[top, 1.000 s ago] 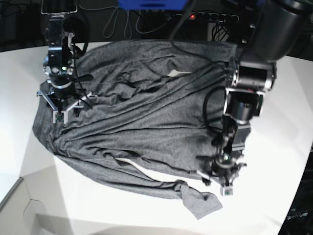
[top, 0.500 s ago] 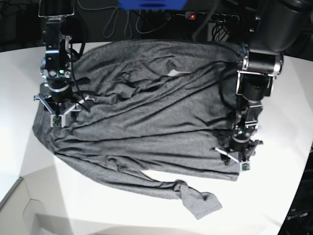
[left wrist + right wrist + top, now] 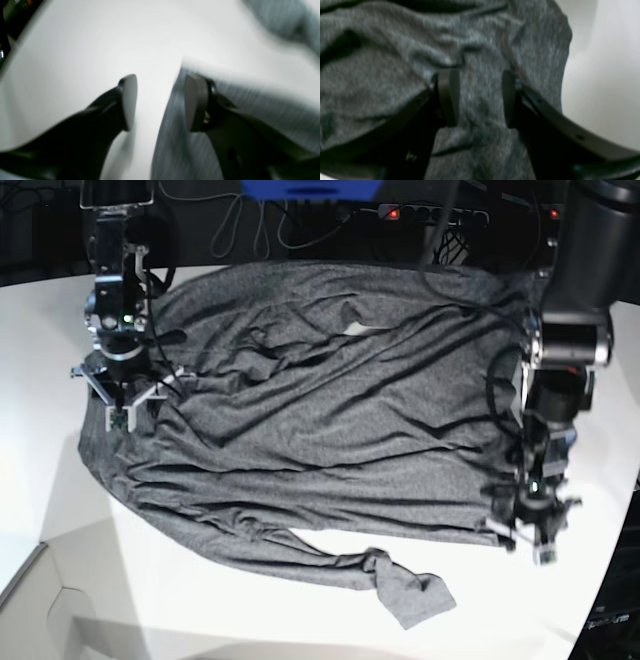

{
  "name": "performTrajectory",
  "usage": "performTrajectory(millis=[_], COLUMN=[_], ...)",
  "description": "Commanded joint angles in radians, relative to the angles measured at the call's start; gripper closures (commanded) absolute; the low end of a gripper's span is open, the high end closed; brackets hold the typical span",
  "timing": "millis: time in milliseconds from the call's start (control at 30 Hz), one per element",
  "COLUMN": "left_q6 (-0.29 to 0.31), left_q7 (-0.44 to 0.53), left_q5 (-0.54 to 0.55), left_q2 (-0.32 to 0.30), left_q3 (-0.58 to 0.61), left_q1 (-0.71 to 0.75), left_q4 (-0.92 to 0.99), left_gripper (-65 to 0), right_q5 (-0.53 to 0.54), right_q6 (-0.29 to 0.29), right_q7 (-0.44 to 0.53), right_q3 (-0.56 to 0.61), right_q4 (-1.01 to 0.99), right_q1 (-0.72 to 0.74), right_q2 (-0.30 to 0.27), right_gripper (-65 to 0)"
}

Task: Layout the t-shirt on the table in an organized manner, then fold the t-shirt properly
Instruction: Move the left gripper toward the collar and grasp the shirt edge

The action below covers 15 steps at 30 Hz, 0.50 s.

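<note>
Sprawling wide across the middle of the white surface (image 3: 250,610), the t-shirt (image 3: 320,430) lies mostly opened out but creased, with long wrinkles running across its body. Its far edge reaches the far rim of the surface, and one twisted sleeve trails off toward the near edge, ending in a loose flap.

At the shirt's corner nearest the base view's left edge, the right hand (image 3: 117,412) points down onto the cloth. Its wrist view shows both fingers (image 3: 448,97) standing apart over rumpled grey knit, with fabric lying between them and nothing pinched.

At the opposite side, by the shirt's straight hemmed edge, the left hand (image 3: 535,542) hangs low over the surface. Its wrist view is blurred, yet the two fingers (image 3: 130,100) are plainly spread: one is over bare white surface, the other over the shirt's edge, and the hem runs between them ungripped.
</note>
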<state>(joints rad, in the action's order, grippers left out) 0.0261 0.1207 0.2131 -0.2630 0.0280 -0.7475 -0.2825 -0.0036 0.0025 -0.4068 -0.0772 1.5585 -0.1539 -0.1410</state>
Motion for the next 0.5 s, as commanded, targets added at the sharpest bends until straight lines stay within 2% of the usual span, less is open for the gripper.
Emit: performTrajectory(millis=[0,133,267,333,433,467], left_q6=[0.005,0.005,0.005,0.005,0.007,0.007], left_q7=[0.027,0.024,-0.043,-0.049,-0.059,-0.06], left_q5=[0.001,0.001,0.003,0.026,0.125,0.162], left_q2=[-0.002,0.006,0.026,0.032,0.026,0.024], left_q3=[0.0,-0.001,-0.001,-0.003,-0.001,0.0], left_q1=[-0.047,-0.07,-0.054,-0.017,0.033,0.064], left_q4=[-0.017,-0.019,-0.021,-0.022,-0.1,-0.142], left_gripper=[-29.8,-29.6,-29.5,-29.4,-29.3,-29.3], right_q5=[-0.002,-0.002,-0.002,-0.002,-0.002,-0.002], right_q6=[-0.002,-0.002,-0.002,-0.002,-0.002,-0.002], right_q7=[0.027,0.026,-0.025,-0.053,-0.102,-0.126], right_q3=[-0.003,-0.003,-0.003,-0.003,-0.005,-0.005], right_q4=[0.027,0.064,0.129,0.159,0.179,0.179], right_q1=[0.012,0.01,-0.019,-0.029,-0.031,-0.028], right_q2=[-0.009,-0.009,-0.012,-0.01,-0.009,-0.009], right_gripper=[-27.4,-27.3,-25.1,-17.5,-0.2,0.0])
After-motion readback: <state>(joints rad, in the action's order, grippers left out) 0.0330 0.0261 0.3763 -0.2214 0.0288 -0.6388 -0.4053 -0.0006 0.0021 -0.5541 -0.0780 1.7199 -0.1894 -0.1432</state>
